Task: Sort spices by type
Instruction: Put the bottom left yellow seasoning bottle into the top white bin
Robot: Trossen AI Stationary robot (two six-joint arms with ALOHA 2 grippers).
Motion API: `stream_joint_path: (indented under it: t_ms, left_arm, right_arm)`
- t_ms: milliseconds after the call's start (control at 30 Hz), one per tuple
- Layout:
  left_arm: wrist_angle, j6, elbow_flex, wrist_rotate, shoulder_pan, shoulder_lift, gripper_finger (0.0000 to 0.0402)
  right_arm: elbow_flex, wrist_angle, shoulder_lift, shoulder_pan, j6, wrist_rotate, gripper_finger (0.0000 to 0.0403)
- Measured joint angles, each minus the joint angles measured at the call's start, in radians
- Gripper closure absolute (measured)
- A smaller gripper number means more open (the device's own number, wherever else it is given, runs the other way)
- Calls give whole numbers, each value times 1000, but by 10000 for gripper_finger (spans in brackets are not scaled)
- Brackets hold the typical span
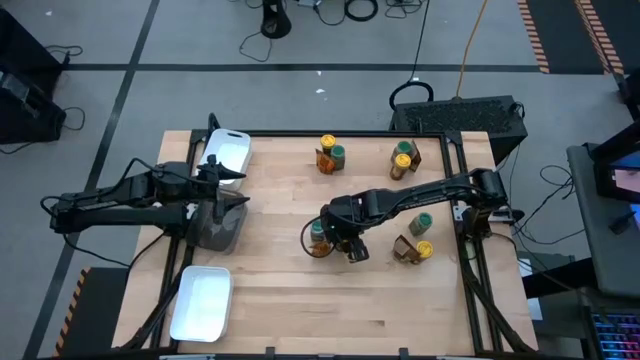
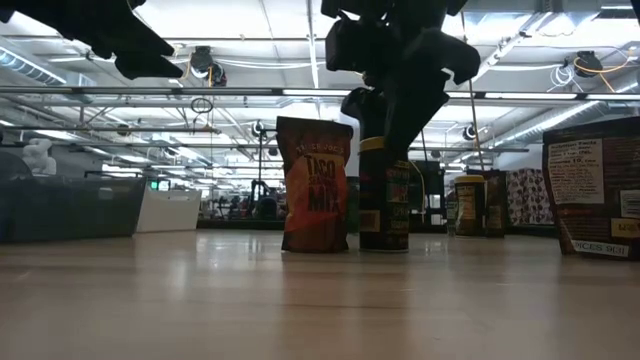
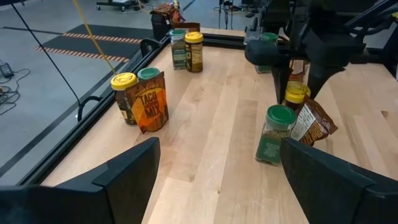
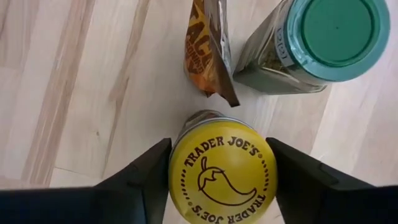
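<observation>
The right gripper's (image 4: 219, 180) jaws are closed on either side of a yellow-lidded jar (image 4: 222, 172), gripping its lid, so the jar looks held rather than framed; the left gripper's (image 3: 217, 180) jaws are spread wide with nothing between them. In the right wrist view, an orange packet (image 4: 208, 50) and a green-lidded jar (image 4: 317, 43) sit just beyond the yellow lid, close together. A lifting move that drifts could, by this reading, clip the packet or knock the green-lidded jar over. The high view alone shows the layout: the right gripper (image 1: 345, 240) works mid-table, the left gripper (image 1: 225, 190) waits near the left edge over a dark tray (image 1: 215, 232), between two white trays (image 1: 203, 302), and other small clusters of spices stand along the far and right sides of the table (image 1: 280, 290). The low view adds what the overhead hides: the taco mix packet (image 2: 316, 183) stands upright, touching or just beside a dark jar (image 2: 385, 195) under the arm. The left wrist view shows a separate green-lidded jar (image 3: 273, 134) leaning against nothing, upright.
</observation>
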Motion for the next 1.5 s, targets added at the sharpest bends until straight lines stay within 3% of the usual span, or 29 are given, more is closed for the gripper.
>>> stream_joint_path:
  t_ms: [167, 400, 700, 867, 1033, 1233, 1500]
  left_arm:
    - [0, -1, 0, 0, 0, 0, 68]
    - [-2, -4, 0, 0, 0, 0, 68]
    - [-10, -24, 4, -22, 0, -15, 68]
    - [-58, -37, 33, -131, 0, -37, 68]
    - [-71, -56, 37, -190, 0, -49, 68]
    - [-73, -57, 37, -197, 0, -49, 68]
    - [-78, -34, 43, -195, 0, -49, 68]
  right_arm:
    - [35, -104, -3, 0, -3, 34, 203]
    - [211, -293, -4, -1, -40, 126, 194]
    - [487, -313, -7, -88, -145, 179, 195]
    - [538, -139, -8, -193, -224, 151, 195]
    - [540, 97, 42, -295, -240, -26, 195]
    - [566, 366, 180, -362, -254, -139, 195]
    - [778, 602, 446, -415, -88, -199, 195]
